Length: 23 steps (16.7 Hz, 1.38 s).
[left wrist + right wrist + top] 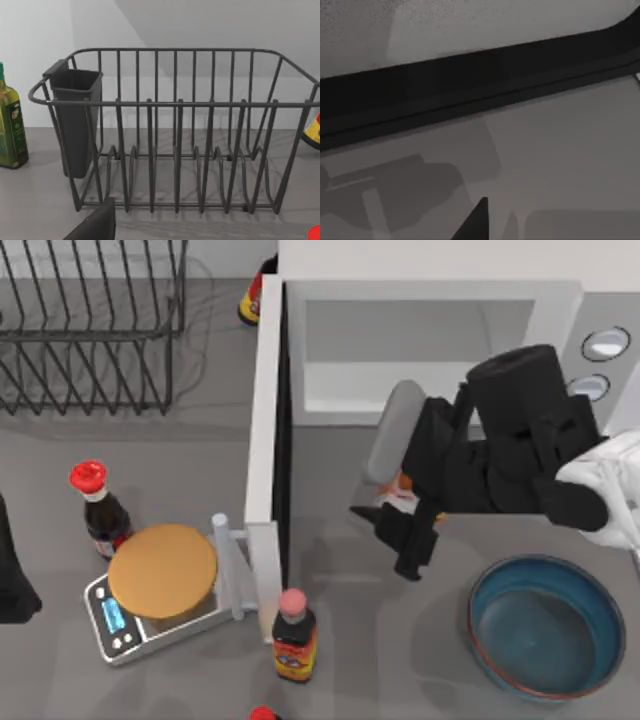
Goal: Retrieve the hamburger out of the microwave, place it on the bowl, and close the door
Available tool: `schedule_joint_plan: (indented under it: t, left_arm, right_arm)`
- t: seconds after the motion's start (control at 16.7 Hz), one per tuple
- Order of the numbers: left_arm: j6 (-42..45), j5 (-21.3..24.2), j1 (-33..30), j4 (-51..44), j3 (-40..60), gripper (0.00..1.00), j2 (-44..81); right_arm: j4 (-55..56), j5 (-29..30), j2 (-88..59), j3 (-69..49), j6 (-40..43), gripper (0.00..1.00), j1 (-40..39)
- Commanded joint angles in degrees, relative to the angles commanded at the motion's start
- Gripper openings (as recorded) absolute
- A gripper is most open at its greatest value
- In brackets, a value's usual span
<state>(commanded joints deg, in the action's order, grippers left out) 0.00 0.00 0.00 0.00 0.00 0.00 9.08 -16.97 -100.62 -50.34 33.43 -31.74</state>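
Carrying the hamburger looks like the step in hand for the right gripper, which hangs over the table in front of the microwave, between its open cavity and the bowl. From above, a bit of orange and cream peeks out at the left edge of the black fingers, so the gripper seems spread wide around the burger, but most of it is hidden by the arm. The bowl sits near the table's right front, still empty. The door is swung wide open, standing edge-on toward the front of the table.

Stuff that could go sideways, just guessing from this:
- The burger is small and sits between wide-set fingers, so a quick swing toward the bowl could let it slip onto the table.
- Releasing too close to the bowl's near rim could bounce it out.
- The door's handle end sits right beside the kitchen scale with its tan disc and a sauce bottle, so whichever arm goes for the door could clip those.

The left arm is parked at the far left, its camera facing the dish rack; can't tell how its fingers are set.
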Motion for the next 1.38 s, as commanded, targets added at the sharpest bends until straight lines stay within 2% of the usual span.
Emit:
schedule_joint_plan:
  t: [0.42, 0.66, 0.9, 1.38]
  left_arm:
    - [0.0, 0.0, 0.0, 0.0, 0.0, 1.0, 0.0]
    - [0.0, 0.0, 0.0, 0.0, 0.0, 1.0, 0.0]
    - [0.0, 0.0, 0.0, 0.0, 0.0, 1.0, 0.0]
    - [0.0, 0.0, 0.0, 0.0, 0.0, 1.0, 0.0]
  right_arm:
    - [-23.6, -30.8, -0.9, 3.7, 46.2, 0.0, 17.3]
    - [-38.1, -42.7, -2.1, 5.9, 64.1, 0.0, 26.8]
    - [-47.5, -48.5, -3.2, 7.3, 72.7, 0.0, 33.0]
    - [-47.9, -49.0, -3.2, 7.6, 72.7, 0.0, 33.4]
